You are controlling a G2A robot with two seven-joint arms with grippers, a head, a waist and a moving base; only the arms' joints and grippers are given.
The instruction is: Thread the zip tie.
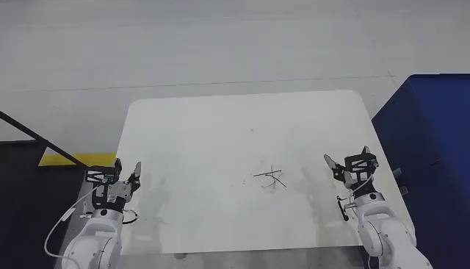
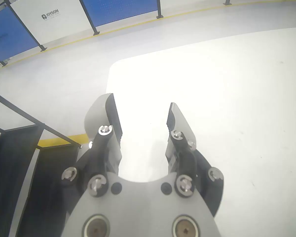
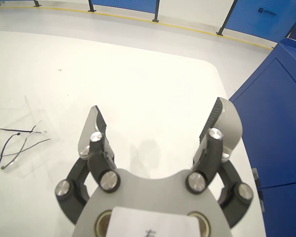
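Observation:
Thin black zip ties [image 1: 271, 178] lie crossed on the white table [image 1: 220, 137], right of its middle. In the right wrist view the zip ties [image 3: 17, 144] rest in a clear flat tray [image 3: 27, 134]. My right gripper [image 1: 347, 162] hovers near the table's right edge, a short way right of the ties, open and holding nothing; its fingers [image 3: 97, 122] stand wide apart. My left gripper [image 1: 125, 172] is over the table's left edge, far from the ties, open with nothing between its pads [image 2: 113, 117].
A blue cabinet [image 1: 433, 144] stands close against the table's right side. A dark railing [image 1: 33, 137] and a black panel [image 2: 19, 173] are off the left edge. Grey floor lies beyond the table's far edge.

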